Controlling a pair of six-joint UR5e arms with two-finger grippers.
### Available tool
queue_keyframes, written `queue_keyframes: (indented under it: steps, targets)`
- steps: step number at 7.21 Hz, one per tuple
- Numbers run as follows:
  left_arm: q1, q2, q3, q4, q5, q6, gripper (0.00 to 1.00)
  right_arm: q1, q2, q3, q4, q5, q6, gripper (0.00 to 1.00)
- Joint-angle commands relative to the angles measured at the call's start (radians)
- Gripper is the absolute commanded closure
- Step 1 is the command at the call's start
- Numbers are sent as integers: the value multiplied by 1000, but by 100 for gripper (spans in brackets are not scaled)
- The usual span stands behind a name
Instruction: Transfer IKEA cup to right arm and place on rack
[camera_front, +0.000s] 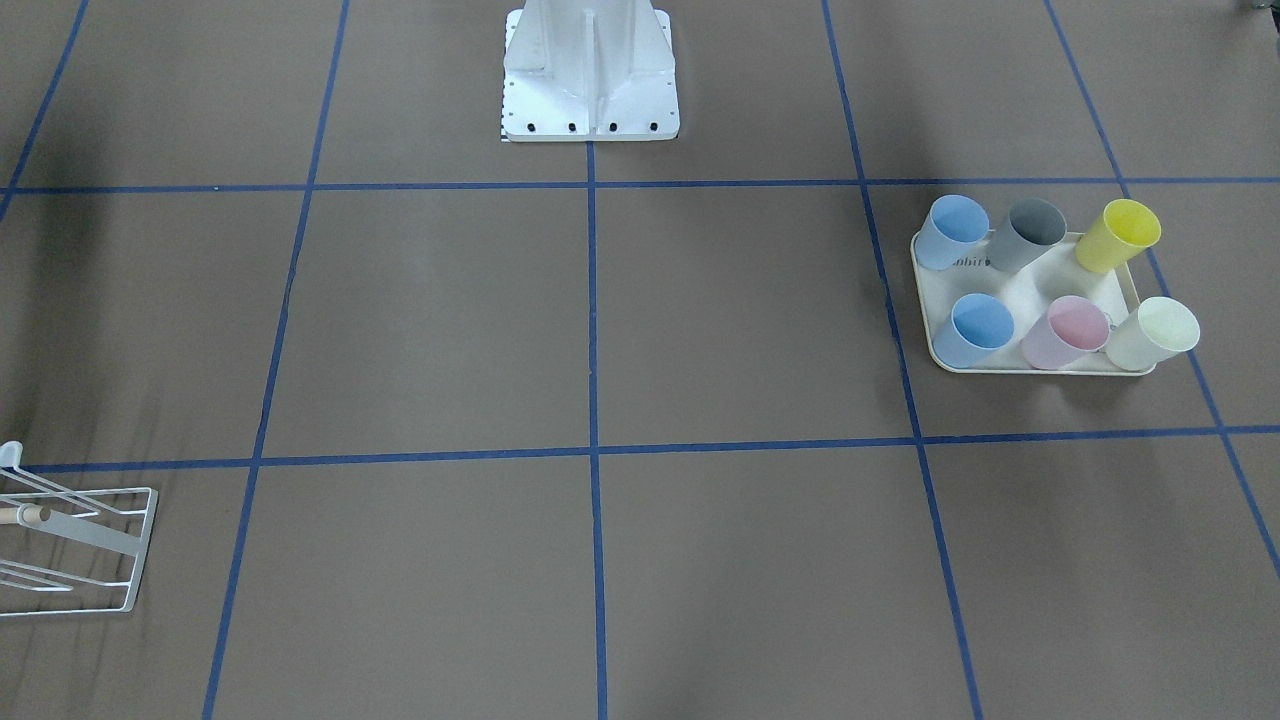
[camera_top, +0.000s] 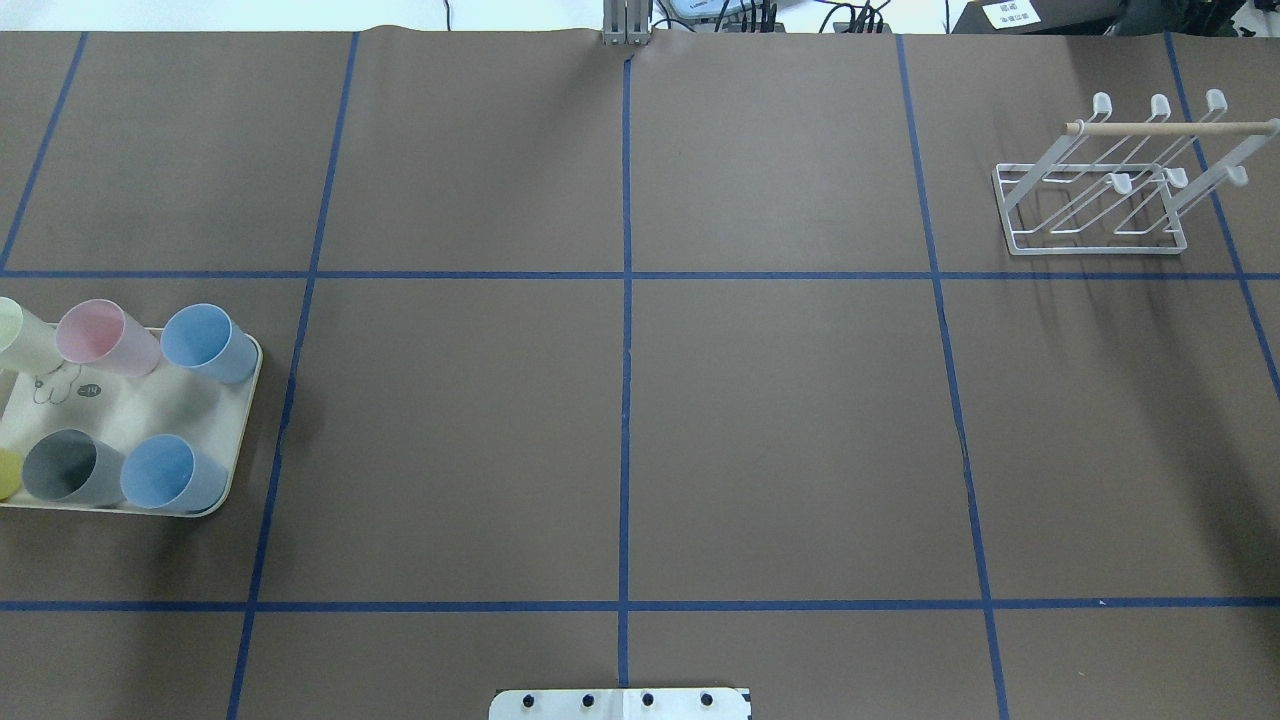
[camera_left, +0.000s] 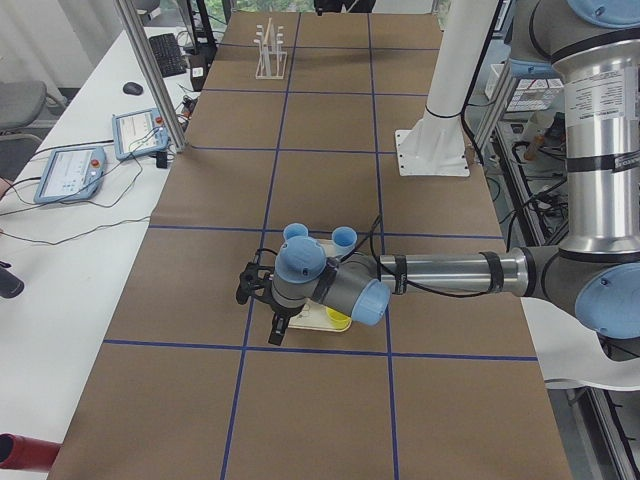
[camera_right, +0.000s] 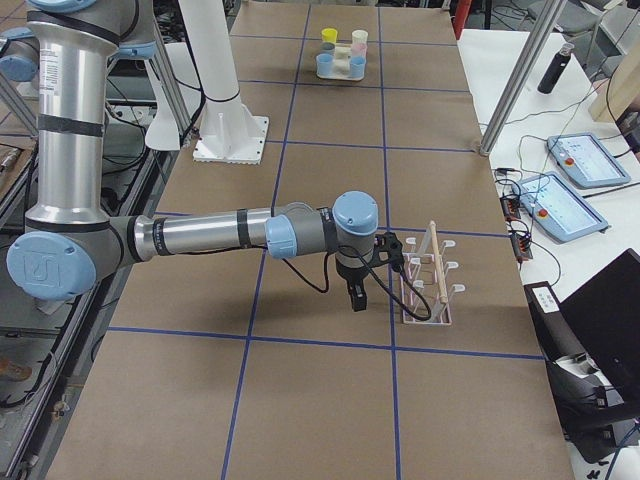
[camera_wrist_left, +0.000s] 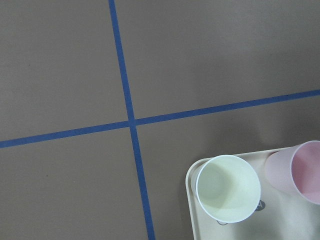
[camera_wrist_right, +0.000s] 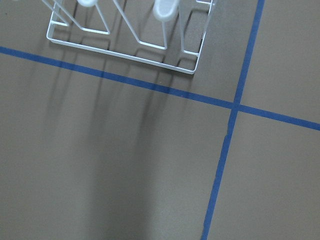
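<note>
Six plastic IKEA cups stand upright, mouths up, on the cream tray (camera_front: 1020, 288) on the robot's left side of the table. They are two blue cups (camera_front: 955, 232), a grey cup (camera_front: 1032, 235), a yellow cup (camera_front: 1118, 235), a pink cup (camera_wrist_left: 300, 172) and a pale green cup (camera_wrist_left: 228, 188), which sits at a corner of the tray. None is lifted, so the task looks to be at its very start. The left gripper (camera_left: 258, 310) hangs above the outer end of the tray, and its wrist camera looks straight down on the pale green cup, which makes that one the likely pick. Its jaws show only in a side view, so I cannot tell whether they are apart or together. The right gripper (camera_right: 356, 298) hovers just beside the white wire rack (camera_top: 1096, 247), well apart from the tray, and the state of its jaws cannot be told either. The cups look thin-walled, light and smooth, so they are probably slippery and a little springy at the rim. A moderate pinch over the rim wall seems soundest, one finger inside and one outside, on the side away from the pink neighbour. That leaves the lower body free for the right gripper at the hand-over. Being so light, the cup may tip or knock its neighbours if nudged.
</note>
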Motion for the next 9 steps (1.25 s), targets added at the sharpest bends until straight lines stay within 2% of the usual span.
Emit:
queue_keyframes:
  steps: [1,4,5,6,8,9]
  targets:
    - [3,-2,2,9,68,-1,0,2,-16,-14,0,0,1,0]
    - [38,60,8,-4,-7,5,0,2,-21,-16,0,3,1,0]
    - [102,61,8,-33,-28,-2,0,2,-21,-10,2,3,1,0]
    - [139,60,11,-40,-30,-49,0,2,-22,-19,31,3,2,0]
    - [306,55,8,-55,-22,-261,0,2,-25,-18,42,9,1,0]
    - [313,72,8,-61,-22,-274,0,2,-25,-19,42,9,-1,0]
